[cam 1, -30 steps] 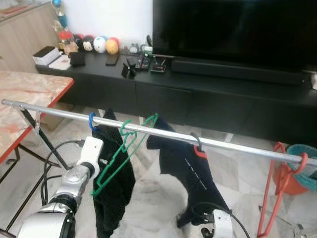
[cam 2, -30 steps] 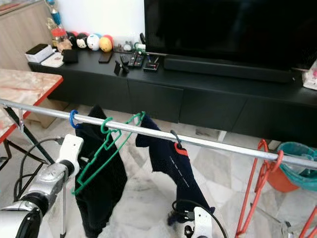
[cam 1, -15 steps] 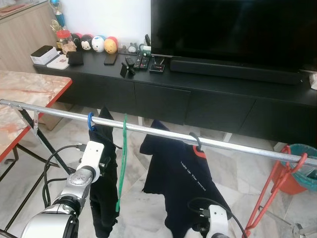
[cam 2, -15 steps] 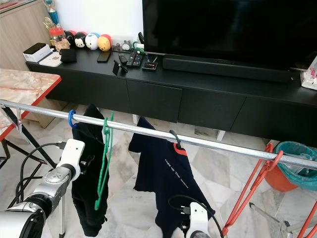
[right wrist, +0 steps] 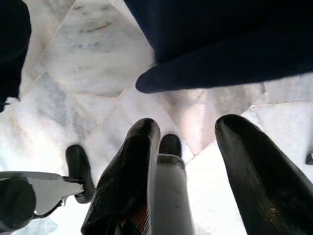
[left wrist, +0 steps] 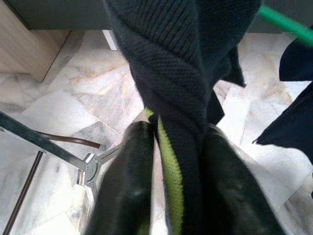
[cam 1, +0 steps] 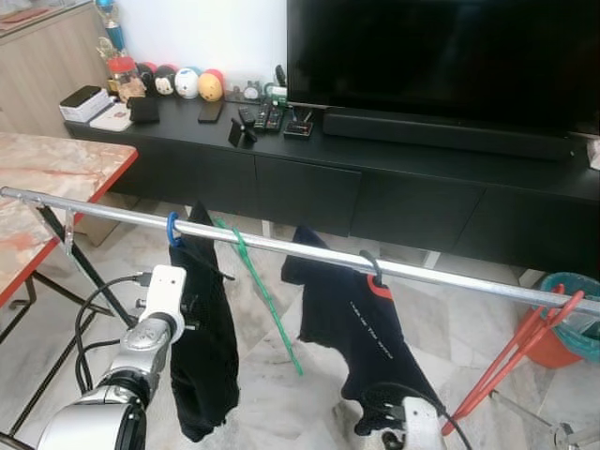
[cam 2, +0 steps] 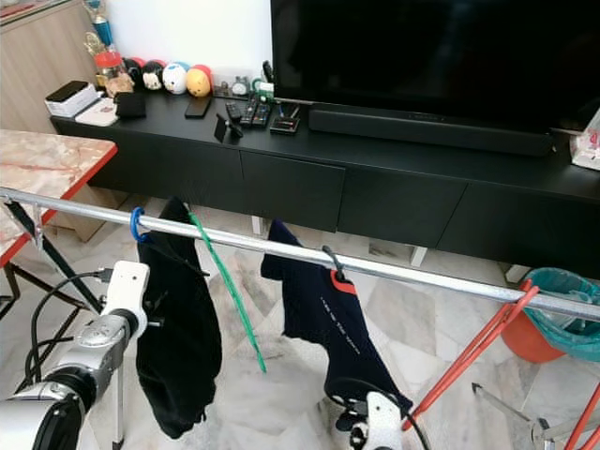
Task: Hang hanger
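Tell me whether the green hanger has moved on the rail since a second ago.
Yes. The green hanger has swung: its hook stays on the rail beside the blue hook, its lower end now toward the red-collared garment.

white print on dark shirt (cam 1: pixel 368 322), too small to read

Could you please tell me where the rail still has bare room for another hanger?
The rail is bare between the black hanger and red hanger, and left of the blue hanger. Blue hanger, green hanger and dark garment crowd together.
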`<state>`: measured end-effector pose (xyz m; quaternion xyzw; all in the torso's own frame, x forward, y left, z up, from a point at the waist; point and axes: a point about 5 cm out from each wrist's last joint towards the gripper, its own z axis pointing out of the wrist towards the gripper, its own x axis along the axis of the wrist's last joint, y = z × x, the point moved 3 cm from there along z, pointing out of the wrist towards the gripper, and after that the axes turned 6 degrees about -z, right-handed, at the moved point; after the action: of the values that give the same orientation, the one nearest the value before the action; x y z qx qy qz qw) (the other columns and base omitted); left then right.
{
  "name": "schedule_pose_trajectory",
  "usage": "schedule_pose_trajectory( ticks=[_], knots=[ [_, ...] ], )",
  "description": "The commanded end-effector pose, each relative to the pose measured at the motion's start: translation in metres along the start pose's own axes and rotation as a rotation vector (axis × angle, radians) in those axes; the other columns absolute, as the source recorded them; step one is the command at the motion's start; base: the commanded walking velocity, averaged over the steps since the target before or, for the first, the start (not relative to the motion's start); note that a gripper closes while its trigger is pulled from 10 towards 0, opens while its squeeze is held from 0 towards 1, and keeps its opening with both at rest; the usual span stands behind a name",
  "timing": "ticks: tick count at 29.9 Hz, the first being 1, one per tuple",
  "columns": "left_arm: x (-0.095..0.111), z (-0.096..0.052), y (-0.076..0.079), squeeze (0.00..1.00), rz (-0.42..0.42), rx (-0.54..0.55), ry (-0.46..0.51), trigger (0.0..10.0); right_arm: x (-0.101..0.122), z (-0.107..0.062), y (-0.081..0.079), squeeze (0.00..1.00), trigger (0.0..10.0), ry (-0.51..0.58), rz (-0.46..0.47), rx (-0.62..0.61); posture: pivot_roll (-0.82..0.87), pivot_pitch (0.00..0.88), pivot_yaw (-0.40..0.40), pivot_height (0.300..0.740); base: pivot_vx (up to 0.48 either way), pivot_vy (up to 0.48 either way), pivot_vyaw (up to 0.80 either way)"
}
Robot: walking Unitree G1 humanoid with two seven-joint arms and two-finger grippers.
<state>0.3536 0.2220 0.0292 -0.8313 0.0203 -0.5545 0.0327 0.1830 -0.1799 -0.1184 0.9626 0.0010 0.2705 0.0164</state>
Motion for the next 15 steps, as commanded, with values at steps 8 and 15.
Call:
schedule_pose_trajectory(
  ticks=[8,15],
  knots=[
    [0.006,-0.001,-0.003,0.00,0.003,0.022,0.051,0.0,0.009,0.000,0.009,0.00,10.0,0.016,0.006,-0.006,-0.05,0.000,-0.007,0.740,0.000,0.000,0.00],
    [0.025,-0.001,-0.003,0.00,0.009,0.041,0.171,0.0,0.012,0.002,-0.003,0.00,10.0,0.017,0.003,0.008,-0.05,0.000,-0.005,0.740,0.000,0.000,0.00]
  ],
)
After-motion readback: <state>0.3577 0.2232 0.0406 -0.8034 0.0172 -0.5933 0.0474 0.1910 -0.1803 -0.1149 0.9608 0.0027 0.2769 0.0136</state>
